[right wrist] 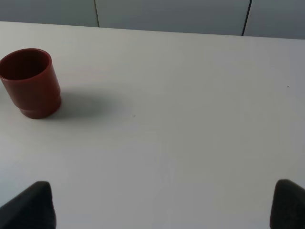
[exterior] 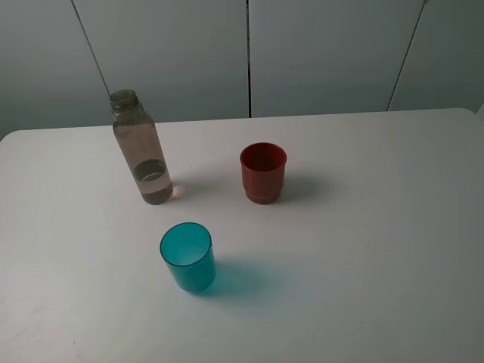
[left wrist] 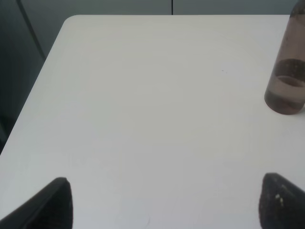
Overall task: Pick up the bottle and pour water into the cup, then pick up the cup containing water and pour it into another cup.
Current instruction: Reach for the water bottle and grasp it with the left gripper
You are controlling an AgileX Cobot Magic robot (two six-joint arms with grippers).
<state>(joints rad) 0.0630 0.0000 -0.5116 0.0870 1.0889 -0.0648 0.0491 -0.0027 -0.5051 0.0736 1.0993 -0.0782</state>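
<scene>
Bottle [exterior: 142, 155], teal cup [exterior: 189, 261], red cup [exterior: 263, 175] — apart on table [exterior: 378, 227]

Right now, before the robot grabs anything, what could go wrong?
The bottle is tall, slim and uncapped, so a nudge from the open left pincer might tip it and spill its water. A pour could miss the teal cup or red cup and wet the table.

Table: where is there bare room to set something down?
Widest bare stretch of table: right of the red cup to the right edge. Also bare: left of the bottle. Tightest: between bottle, red cup and teal cup.
</scene>
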